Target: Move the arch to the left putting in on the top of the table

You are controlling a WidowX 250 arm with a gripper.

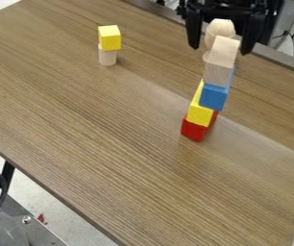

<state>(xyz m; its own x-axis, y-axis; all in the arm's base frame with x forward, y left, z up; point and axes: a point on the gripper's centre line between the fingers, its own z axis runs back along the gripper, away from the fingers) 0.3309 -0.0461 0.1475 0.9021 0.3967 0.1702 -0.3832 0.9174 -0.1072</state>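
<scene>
Your gripper (219,49) hangs at the top of the block stack (201,113), fingers wide apart w/ the rounded wood piece (219,29) btwn them, no contact visible. Your arch (220,65) is prob. the plain-wood piece high on the stack, just above the blue block (213,97); no cutout can be made out, so its ID is a guess. Expect light, stiff wood, hard to dent; smooth faces may slip under a skewed grip. You do best to take it by two opposite flat sides, approx. mid-length, closing evenly, b/c the rounded wood piece may roll & the stack may topple. Next, you need a straight lift clear of the stack, then a gentle set-down on the table (104,125), left of the stack.
</scene>
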